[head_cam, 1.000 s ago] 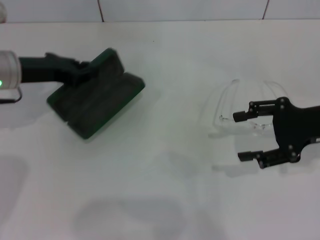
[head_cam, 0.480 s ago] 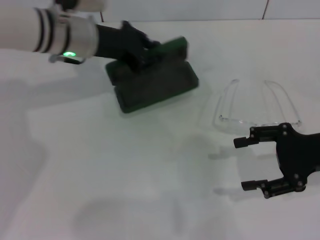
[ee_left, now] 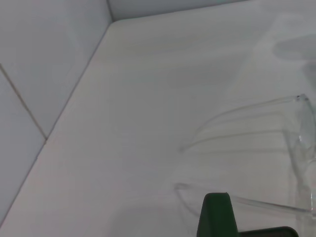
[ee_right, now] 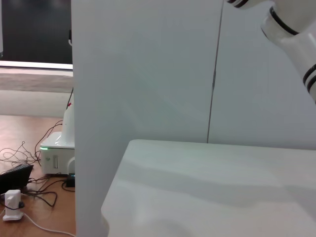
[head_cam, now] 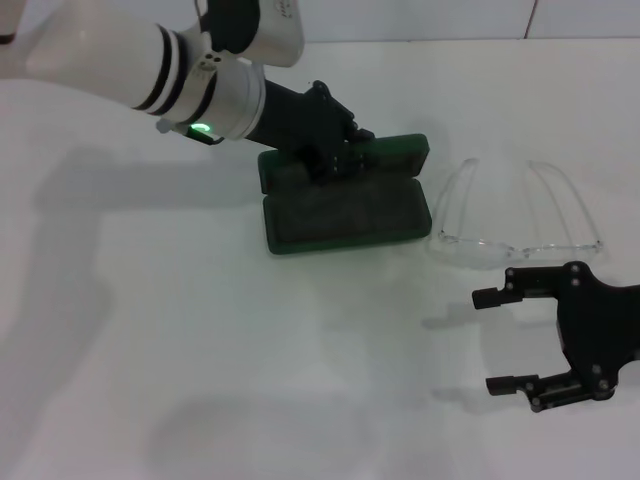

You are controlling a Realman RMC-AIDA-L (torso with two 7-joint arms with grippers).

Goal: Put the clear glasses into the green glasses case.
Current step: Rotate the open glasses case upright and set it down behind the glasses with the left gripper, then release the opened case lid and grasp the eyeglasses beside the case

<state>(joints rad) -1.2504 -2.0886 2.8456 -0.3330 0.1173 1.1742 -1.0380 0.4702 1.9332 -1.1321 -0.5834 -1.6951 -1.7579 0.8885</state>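
Clear glasses (head_cam: 515, 215) lie just beyond the right gripper's (head_cam: 510, 340) spread fingers (head_cam: 492, 297).

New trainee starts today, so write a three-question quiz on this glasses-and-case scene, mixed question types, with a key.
1. True or false: the clear glasses already lie inside the green glasses case.
2. Which gripper is on the case? A) left gripper B) right gripper
3. Fill in: the right gripper's fingers are ____.

Key
1. False: they lie on the table, beside the open case.
2. A: it sits at the case's lid.
3. Open, nearer the robot than the glasses, holding nothing.
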